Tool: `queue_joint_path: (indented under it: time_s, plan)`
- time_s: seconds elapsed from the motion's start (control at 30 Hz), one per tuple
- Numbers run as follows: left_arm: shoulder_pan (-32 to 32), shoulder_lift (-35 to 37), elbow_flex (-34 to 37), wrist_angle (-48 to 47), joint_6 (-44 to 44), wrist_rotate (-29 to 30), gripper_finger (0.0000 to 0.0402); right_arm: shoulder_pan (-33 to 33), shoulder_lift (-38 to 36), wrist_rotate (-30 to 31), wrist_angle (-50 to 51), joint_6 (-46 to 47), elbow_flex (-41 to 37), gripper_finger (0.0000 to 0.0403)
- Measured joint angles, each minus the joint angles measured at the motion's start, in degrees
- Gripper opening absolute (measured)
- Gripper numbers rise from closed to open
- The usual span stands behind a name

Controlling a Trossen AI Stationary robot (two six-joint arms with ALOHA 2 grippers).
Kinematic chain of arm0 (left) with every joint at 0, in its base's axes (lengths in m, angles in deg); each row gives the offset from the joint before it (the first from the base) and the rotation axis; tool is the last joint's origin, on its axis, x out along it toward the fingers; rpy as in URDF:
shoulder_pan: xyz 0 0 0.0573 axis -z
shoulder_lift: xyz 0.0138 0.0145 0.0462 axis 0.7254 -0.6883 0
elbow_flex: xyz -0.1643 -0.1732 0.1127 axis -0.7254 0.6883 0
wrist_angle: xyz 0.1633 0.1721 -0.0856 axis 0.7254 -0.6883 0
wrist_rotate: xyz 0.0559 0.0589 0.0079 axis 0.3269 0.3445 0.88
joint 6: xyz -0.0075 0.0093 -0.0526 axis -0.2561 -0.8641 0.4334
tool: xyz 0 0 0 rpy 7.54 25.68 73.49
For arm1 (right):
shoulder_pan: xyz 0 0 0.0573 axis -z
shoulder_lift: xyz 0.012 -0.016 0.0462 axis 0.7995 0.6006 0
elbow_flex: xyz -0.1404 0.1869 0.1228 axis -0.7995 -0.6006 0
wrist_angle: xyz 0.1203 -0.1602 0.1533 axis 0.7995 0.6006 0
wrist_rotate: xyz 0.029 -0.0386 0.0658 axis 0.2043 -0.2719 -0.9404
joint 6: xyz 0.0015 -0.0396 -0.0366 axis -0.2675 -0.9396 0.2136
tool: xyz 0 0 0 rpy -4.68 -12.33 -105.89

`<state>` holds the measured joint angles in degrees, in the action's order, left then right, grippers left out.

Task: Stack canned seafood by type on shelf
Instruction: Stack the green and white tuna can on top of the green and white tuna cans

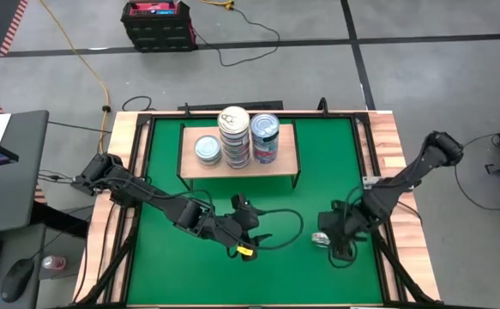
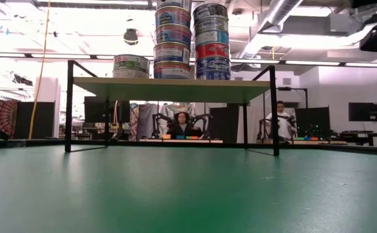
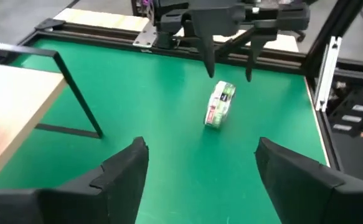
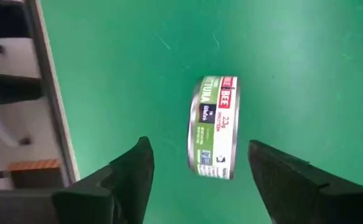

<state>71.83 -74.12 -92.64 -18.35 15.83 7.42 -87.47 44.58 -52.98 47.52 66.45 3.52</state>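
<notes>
Canned seafood, loose item: one green-labelled tin (image 4: 216, 127) lies on its round side on the green table (image 1: 172, 257), near its right-hand front area, well apart from the shelf.
Canned seafood, shelved: I count a single tin (image 1: 207, 149) on the left, a tall stack (image 1: 233, 136) in the middle and a shorter blue-labelled stack (image 1: 265, 137) just beside it on the right.
Shelf: light-wood board (image 1: 288, 154) on black legs, standing at the far middle of the table.
Right end effector (image 4: 200, 168): wide open and holding nothing; it hangs above the loose tin, which is not yet between the fingers.
Left end effector (image 3: 200, 168): wide open and empty, well above the table's front middle, facing across to the loose tin (image 3: 220, 105).
Key relation: in the right wrist view the tin sits just ahead of the fingertips and in line with the gap between them; its flat faces stand upright, so I judge the fingers would close on them.
Nearer arm: the right one, clearly; the left stands well apart from the tin.
Step in hand, my reading: a pick of the last loose tin by the right arm.
Risk, my reading: the tin is low and smooth-sided, so a shallow grip may slip off its rim.
Destination: I cannot tell from here which shelved group matches the green label.
</notes>
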Motion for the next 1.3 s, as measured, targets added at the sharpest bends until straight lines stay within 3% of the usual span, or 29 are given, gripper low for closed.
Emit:
queue_joint_path:
  time_s: [0.3, 0.57, 0.7, 0.9, 1.1, 1.3]
  plan:
    - [0.0, 0.0, 0.0, 0.0, -3.0, -0.7, 0.0297, -6.8, 6.2, 9.1, 2.7, 2.1, 0.0, 0.0286]
    - [0.0, 0.0, 0.0, -0.5, -2.6, -3.0, 0.0304, -8.1, 13.3, 10.0, -0.9, -0.9, 0.0, 0.0282]
    - [0.0, -0.1, 0.0, -0.6, -5.6, -2.8, 0.0305, -8.1, 14.9, 11.9, -2.6, -1.3, 0.0, 0.0253]
    - [0.2, -0.1, 0.0, -0.5, -10.0, -4.8, 0.0305, -8.1, 14.5, 12.8, -7.7, -4.1, 0.0, 0.0163]
    - [0.1, -0.1, 0.2, 0.2, -11.4, -7.8, 0.0305, -6.9, 12.5, 13.6, -8.7, -6.9, 2.8, 0.0158]
    - [-0.7, -0.1, 0.2, 3.7, -8.4, -8.0, 0.0317, -3.9, 12.1, 22.3, -8.1, -16.3, 12.0, 0.0159]
